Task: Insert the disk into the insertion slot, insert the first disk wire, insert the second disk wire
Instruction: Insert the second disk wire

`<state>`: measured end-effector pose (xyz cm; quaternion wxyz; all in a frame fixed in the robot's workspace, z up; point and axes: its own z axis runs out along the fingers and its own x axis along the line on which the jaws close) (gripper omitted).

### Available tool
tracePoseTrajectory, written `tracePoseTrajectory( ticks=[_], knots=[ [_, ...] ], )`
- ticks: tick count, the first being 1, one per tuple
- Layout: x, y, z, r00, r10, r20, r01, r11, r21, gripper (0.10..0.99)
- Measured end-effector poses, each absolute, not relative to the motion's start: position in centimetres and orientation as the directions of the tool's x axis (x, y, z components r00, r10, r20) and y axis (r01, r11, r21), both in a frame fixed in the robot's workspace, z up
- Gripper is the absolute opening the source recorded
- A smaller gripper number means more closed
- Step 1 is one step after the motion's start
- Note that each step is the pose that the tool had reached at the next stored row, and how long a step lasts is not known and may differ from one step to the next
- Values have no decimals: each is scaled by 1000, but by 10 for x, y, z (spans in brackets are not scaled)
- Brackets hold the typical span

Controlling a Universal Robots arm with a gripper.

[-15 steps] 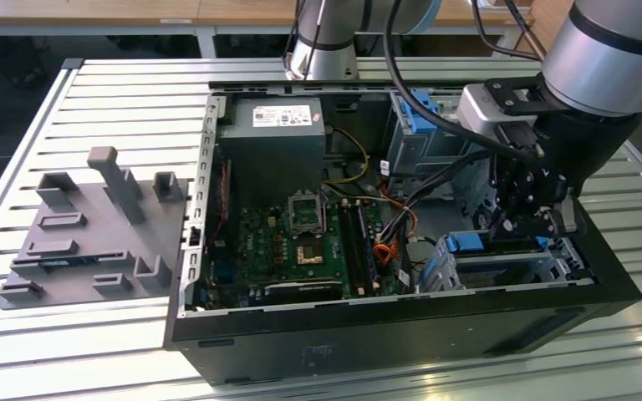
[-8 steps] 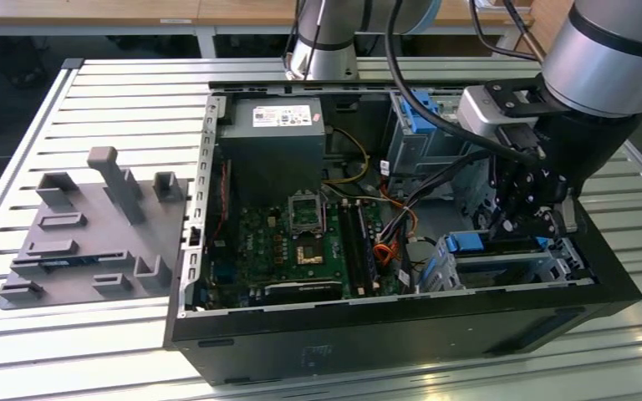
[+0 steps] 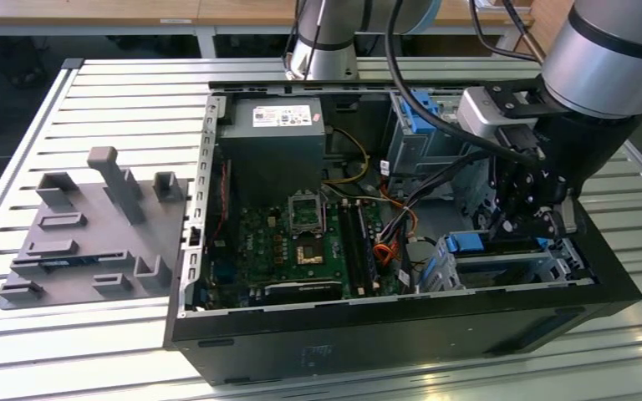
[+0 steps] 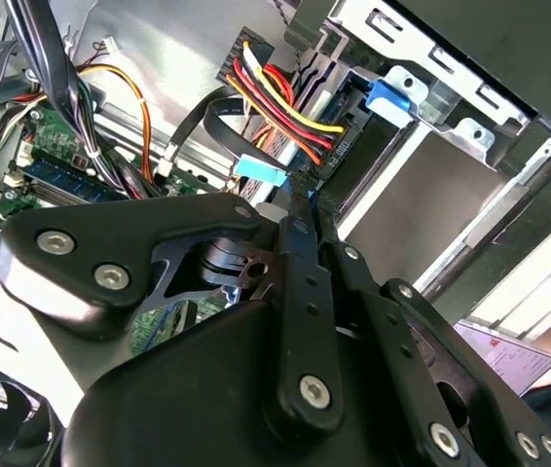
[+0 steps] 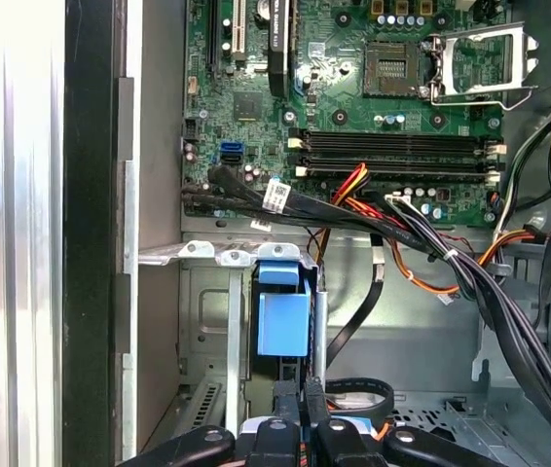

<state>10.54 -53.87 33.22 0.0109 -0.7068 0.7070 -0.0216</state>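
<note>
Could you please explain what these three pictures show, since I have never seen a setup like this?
The exterior view shows a robot arm reaching into an open computer case that lies on a slatted metal table. Beside the case sits a grey plastic holder with upright posts. The other two pictures come from cameras riding near the arm's wrist. The arm ends in a black gripper, lowered over the drive cage near a blue plastic part. In both wrist views its fingers look closed, near a blue plastic tab. The first wrist view also shows the green circuit board and bundled cables.
</note>
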Motion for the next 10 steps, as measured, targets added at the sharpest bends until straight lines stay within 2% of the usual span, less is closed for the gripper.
tracePoseTrajectory(
  ticks=[10],
  knots=[
    [106, -539, 328, -2, -1000, 15, -999, 1, -46, 145]
  ],
)
